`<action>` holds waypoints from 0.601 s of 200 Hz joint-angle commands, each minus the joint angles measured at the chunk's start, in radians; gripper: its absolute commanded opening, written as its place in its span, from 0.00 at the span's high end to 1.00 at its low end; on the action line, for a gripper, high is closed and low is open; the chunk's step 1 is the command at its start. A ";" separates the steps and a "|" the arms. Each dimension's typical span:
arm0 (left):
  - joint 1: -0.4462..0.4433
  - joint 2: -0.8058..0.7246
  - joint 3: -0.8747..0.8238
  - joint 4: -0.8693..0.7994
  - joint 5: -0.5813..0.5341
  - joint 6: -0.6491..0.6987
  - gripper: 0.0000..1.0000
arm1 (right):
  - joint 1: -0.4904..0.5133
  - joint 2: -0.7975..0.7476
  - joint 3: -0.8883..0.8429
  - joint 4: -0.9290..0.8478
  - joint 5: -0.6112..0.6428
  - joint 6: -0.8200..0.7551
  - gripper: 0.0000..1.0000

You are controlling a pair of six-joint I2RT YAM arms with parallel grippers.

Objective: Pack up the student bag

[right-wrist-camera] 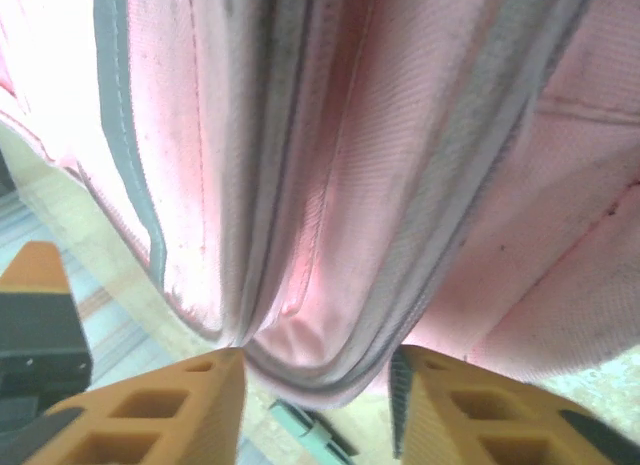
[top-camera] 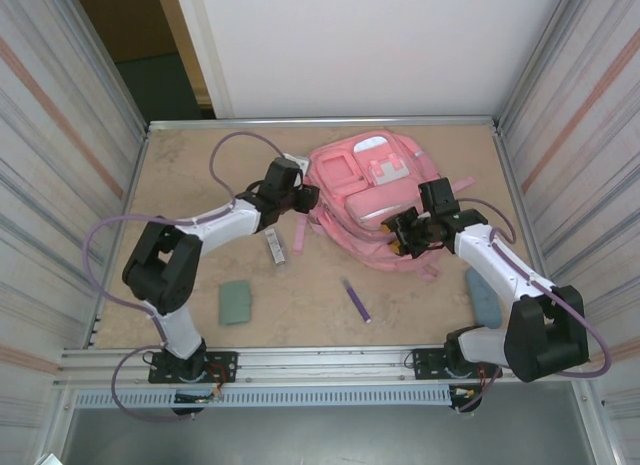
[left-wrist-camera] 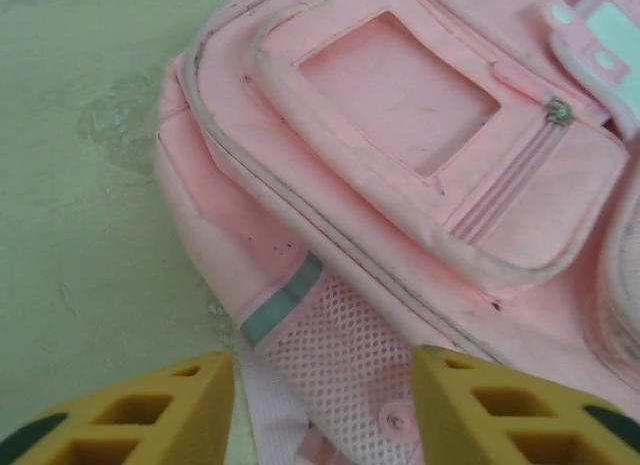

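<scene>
backpack point(top-camera: 375, 200) flat on counter point(top-camera: 300, 295), between both grippers | left gripper point(left-wrist-camera: 322, 385) half wide at backpack's mesh pocket, empty | right gripper point(right-wrist-camera: 318, 370) half wide around backpack's rim | risk: pinching loose cloth may drag backpack

The tan table point(top-camera: 300, 315) carries 5 things: the pink bag point(top-camera: 375, 200) at the back, a green pouch point(top-camera: 236, 301) front left, a purple pen point(top-camera: 357, 299) mid-front, a blue case point(top-camera: 483, 297) (far right), and a small grey bar point(top-camera: 275, 247).
</scene>
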 commanded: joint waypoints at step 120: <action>-0.171 -0.201 0.063 -0.431 -0.021 0.051 0.37 | 0.082 -0.085 0.173 -0.384 0.220 -0.759 0.33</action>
